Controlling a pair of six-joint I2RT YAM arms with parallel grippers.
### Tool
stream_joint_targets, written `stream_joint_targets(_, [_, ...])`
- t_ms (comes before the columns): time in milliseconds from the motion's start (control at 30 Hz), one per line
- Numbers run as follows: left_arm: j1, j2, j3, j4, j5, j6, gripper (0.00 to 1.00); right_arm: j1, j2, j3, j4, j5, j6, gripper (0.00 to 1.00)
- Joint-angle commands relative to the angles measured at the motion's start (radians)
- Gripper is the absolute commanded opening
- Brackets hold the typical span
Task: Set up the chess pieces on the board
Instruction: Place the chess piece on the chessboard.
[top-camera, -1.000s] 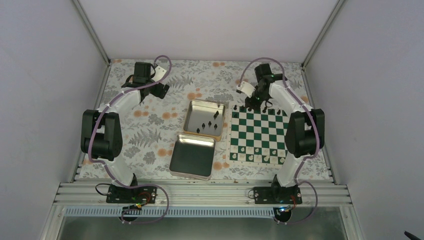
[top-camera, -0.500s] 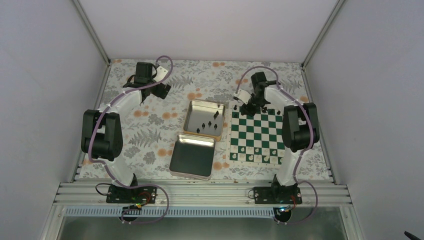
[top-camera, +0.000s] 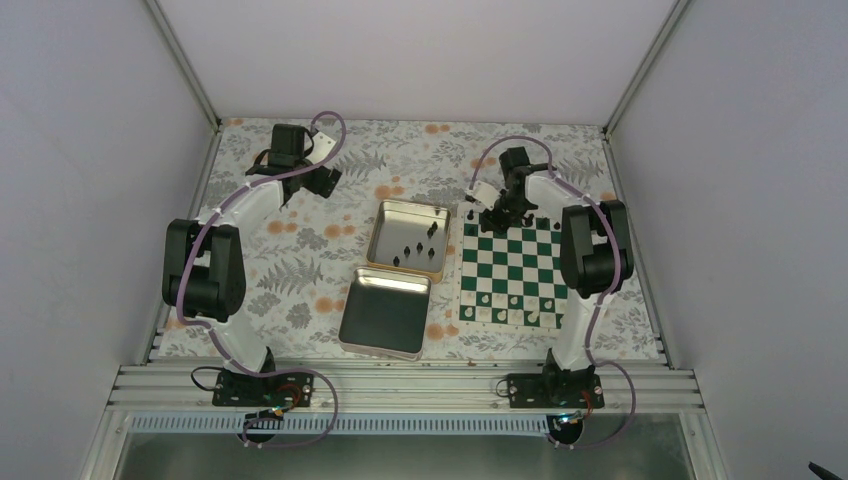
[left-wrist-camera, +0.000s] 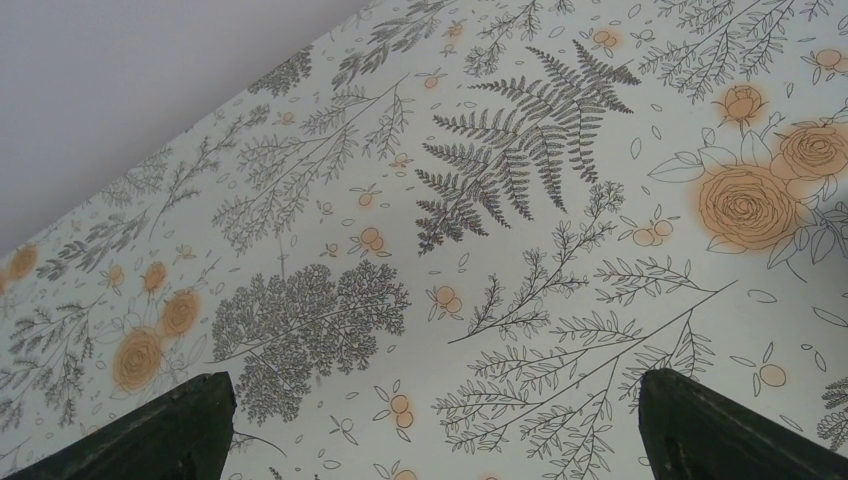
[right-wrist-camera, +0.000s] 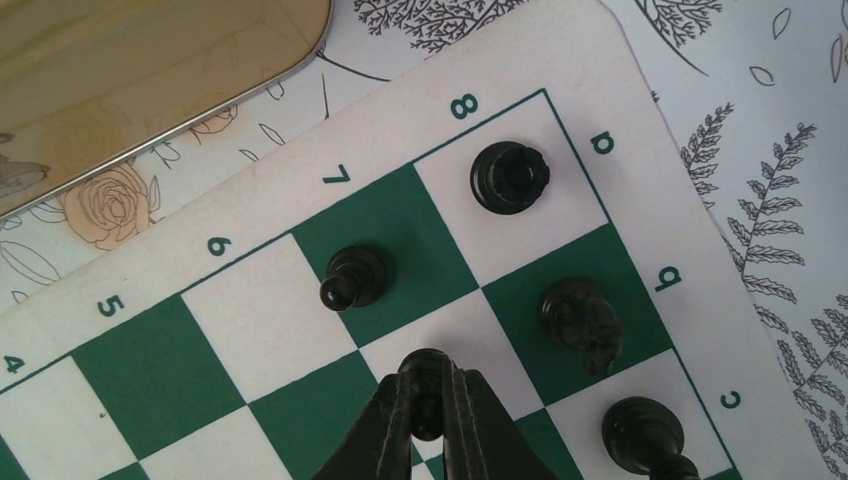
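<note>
The green and white board (top-camera: 515, 285) lies right of centre. My right gripper (top-camera: 497, 215) hangs over its far left corner, shut on a small black chess piece (right-wrist-camera: 428, 372), just above a white square of the board (right-wrist-camera: 400, 120). Around it stand a black rook (right-wrist-camera: 510, 176) on the corner square, a pawn (right-wrist-camera: 355, 278), a knight (right-wrist-camera: 582, 322) and another black piece (right-wrist-camera: 640, 432). Several more black pieces (top-camera: 420, 243) stand in a metal tin. My left gripper (top-camera: 318, 180) is at the far left, open, with only floral cloth between its fingers (left-wrist-camera: 160, 430).
An open metal tin (top-camera: 400, 215) sits left of the board, and a second, empty tin (top-camera: 385, 312) lies just in front of it. Small white pieces (top-camera: 510, 300) line the board's near rows. Grey walls close in the floral-covered table.
My right gripper has moved down at the board's far edge, still shut on the piece, and the right elbow has swung left. The left arm has barely moved.
</note>
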Motion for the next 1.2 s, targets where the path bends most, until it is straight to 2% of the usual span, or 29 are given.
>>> stream_joint_targets(0, [-0.001, 0.010, 0.020, 0.008, 0.003, -0.005, 1.00, -0.012, 0.020, -0.003, 0.013, 0.007, 0.008, 0.08])
stream_joint_targets(400, [-0.001, 0.005, 0.019, 0.007, 0.008, -0.004, 1.00, -0.016, 0.038, -0.002, 0.000, 0.023, 0.006, 0.13])
stream_joint_targets(600, [-0.001, 0.004, 0.020, 0.006, 0.010, -0.004, 1.00, -0.016, 0.006, 0.014, -0.029, 0.024, 0.003, 0.23])
stream_joint_targets(767, [-0.001, 0.001, 0.019, 0.006, 0.008, -0.004, 1.00, -0.010, -0.037, 0.065, -0.082, 0.036, 0.006, 0.25])
stream_joint_targets(967, [-0.001, -0.004, 0.017, 0.006, 0.005, -0.004, 1.00, 0.066, -0.089, 0.188, -0.146, 0.086, 0.012, 0.28])
stream_joint_targets(1167, [0.000, -0.006, 0.018, 0.007, 0.002, -0.004, 1.00, 0.226, -0.055, 0.280, -0.197, 0.104, 0.008, 0.31])
